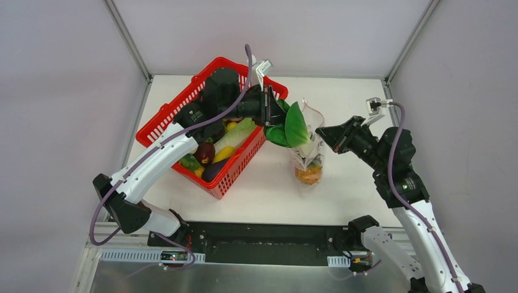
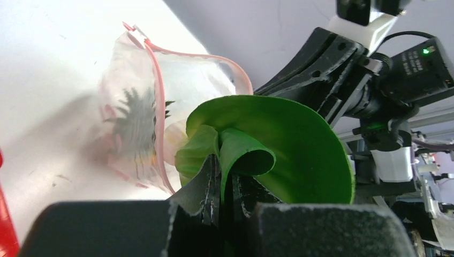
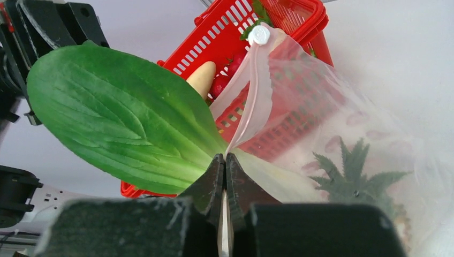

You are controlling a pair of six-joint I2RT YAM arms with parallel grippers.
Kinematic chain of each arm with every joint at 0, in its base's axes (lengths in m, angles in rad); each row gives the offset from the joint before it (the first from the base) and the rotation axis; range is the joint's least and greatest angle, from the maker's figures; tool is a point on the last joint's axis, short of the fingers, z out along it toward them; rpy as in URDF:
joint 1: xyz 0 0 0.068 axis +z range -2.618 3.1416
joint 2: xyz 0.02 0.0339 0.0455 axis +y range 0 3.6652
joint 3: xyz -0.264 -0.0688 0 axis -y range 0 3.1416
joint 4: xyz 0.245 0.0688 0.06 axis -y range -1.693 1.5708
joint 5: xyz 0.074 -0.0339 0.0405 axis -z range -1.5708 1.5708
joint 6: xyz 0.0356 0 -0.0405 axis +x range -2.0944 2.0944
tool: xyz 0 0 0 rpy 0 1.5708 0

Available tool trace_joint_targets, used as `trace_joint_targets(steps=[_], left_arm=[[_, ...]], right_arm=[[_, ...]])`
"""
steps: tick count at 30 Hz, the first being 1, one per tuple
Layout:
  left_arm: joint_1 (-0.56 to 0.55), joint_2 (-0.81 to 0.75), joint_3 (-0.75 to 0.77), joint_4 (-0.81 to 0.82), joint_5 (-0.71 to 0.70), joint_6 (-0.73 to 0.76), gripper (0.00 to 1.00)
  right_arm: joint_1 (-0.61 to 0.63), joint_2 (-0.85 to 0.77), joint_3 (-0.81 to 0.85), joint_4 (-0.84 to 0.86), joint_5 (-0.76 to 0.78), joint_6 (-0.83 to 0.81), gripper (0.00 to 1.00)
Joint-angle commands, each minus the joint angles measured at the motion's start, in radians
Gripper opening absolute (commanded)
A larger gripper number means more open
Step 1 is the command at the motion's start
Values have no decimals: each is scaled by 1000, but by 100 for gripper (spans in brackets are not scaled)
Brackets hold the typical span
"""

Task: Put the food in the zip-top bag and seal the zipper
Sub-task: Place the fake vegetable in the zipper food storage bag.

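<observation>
Green leafy vegetable (image 1: 297, 125) right at the zip-top bag (image 1: 313, 152) mouth
Our left gripper (image 2: 222, 179) pinched its blade beside the bag, stalk aimed in; our right gripper (image 3: 225, 171) was squeezed onto the bag's rim

Green veined leaf (image 3: 123, 118), red mesh basket (image 1: 241, 163), clear bag (image 3: 342, 91) w/ pink strip (image 2: 158, 107) & prob. faint pink dots (image 3: 357, 118).

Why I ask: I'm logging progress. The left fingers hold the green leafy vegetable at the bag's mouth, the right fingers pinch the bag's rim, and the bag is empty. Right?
Not quite: the zip-top bag is not empty. The top external view shows an orange pineapple at its bottom. The rest stands: left fingers hold the green leafy vegetable, right fingers pinch the rim.
</observation>
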Motion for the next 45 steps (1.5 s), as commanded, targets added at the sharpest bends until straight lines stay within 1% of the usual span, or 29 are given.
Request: trace_joint_targets(steps=[1, 6, 11, 13, 16, 19, 22, 26, 28, 29, 33, 37, 39, 42, 45], left_arm=[[-7, 24, 107, -182, -20, 94, 0], [-9, 78, 133, -249, -13, 102, 0], [-18, 121, 92, -167, 17, 49, 0], [-30, 147, 92, -145, 4, 31, 0], [-48, 189, 123, -141, -11, 18, 0], [-70, 211, 156, -136, -26, 7, 0], [-84, 214, 132, -52, -20, -46, 0], [-83, 229, 32, 166, 4, -179, 0], [-84, 247, 10, 206, 23, -212, 0], [-84, 261, 23, 203, 37, -208, 0], [-84, 314, 100, 109, 118, -153, 0], [-80, 321, 135, 11, 192, -73, 0], [-75, 322, 160, -55, 220, -20, 0], [-74, 326, 179, -72, 290, 14, 0], [-75, 325, 189, -99, 300, 33, 0]], right_arm=[[-1, -20, -16, 108, -32, -74, 0], [-1, -14, -24, 113, -42, -118, 0], [-1, -26, -54, 137, -55, -132, 0], [0, -31, -61, 150, -67, -130, 0], [-1, -34, -65, 159, -88, -128, 0], [-1, -35, -68, 158, -77, -127, 0], [-1, -38, -75, 160, -65, -128, 0], [-1, -44, -84, 166, -35, -124, 0], [1, -49, -88, 164, -8, -125, 0], [0, -51, -91, 165, 11, -124, 0], [0, -56, -94, 167, 90, -114, 0], [1, -59, -97, 164, 145, -117, 0], [1, -59, -101, 164, 150, -120, 0], [0, -58, -106, 170, 141, -126, 0], [0, -57, -108, 176, 127, -136, 0]])
